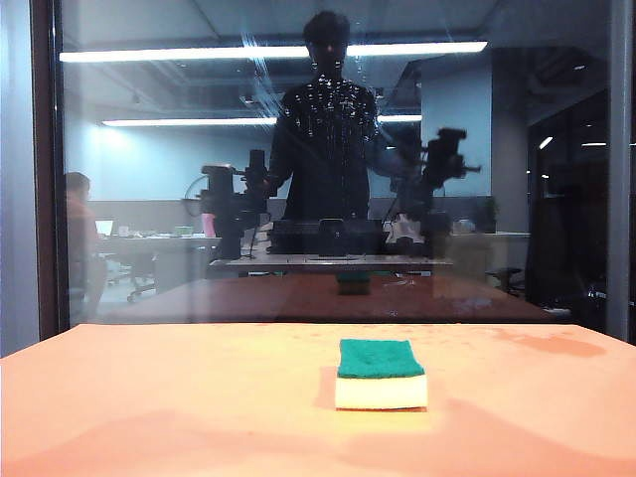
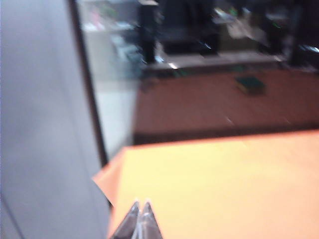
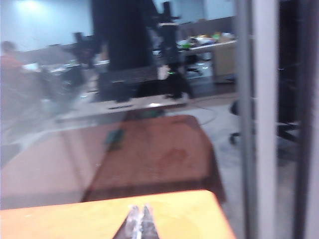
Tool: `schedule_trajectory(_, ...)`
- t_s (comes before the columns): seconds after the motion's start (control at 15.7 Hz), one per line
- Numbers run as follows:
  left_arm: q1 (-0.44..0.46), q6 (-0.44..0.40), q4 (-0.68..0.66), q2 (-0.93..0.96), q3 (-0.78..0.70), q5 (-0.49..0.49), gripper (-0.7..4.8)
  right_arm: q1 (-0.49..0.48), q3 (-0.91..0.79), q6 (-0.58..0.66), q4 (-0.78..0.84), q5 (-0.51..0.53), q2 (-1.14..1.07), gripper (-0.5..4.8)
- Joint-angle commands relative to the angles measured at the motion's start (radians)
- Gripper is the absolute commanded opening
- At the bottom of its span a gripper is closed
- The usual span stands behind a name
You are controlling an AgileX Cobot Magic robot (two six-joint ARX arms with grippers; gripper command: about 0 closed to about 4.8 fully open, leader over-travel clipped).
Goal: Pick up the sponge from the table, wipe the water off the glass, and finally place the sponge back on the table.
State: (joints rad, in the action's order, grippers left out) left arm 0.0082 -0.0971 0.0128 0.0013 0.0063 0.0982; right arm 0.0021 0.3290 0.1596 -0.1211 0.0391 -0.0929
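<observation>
The sponge (image 1: 382, 374), dark green on top of cream foam, lies flat on the orange table (image 1: 149, 397) near the middle, a little in front of the glass (image 1: 328, 179). Small whitish water droplets (image 1: 333, 104) speckle the pane high up, around its middle. No gripper appears in the exterior view itself; only mirrored arms show in the pane. In the left wrist view my left gripper (image 2: 140, 205) is shut and empty above the table's left part, close to the dark frame edge (image 2: 89, 89). My right gripper (image 3: 139, 209) is likewise shut and empty, over the table's right end.
A dark frame post (image 1: 45, 169) bounds the pane on the left, and a pale post (image 3: 264, 109) stands at the right. The pane mirrors the tabletop, a dimmer sponge image (image 1: 353, 282), both arms and a standing person. The table's left corner (image 2: 99, 174) lies just ahead of the left gripper.
</observation>
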Motion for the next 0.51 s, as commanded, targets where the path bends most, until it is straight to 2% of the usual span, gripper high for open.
schedule_trajectory(0.06,0.0,0.0,-0.071,0.001,0.002,0.082,-0.06,0.0,0.148,0.002,-0.047,0.129,-0.158,-0.05)
schedule_trajectory(0.38,0.0,0.0,-0.071,0.001,0.003,0.181,-0.06,0.0,0.349,0.006,-0.142,0.33,-0.439,0.04)
schedule_trajectory(0.51,0.0,0.001,-0.071,0.001,0.003,0.22,-0.06,0.001,0.381,0.036,-0.153,0.39,-0.528,0.62)
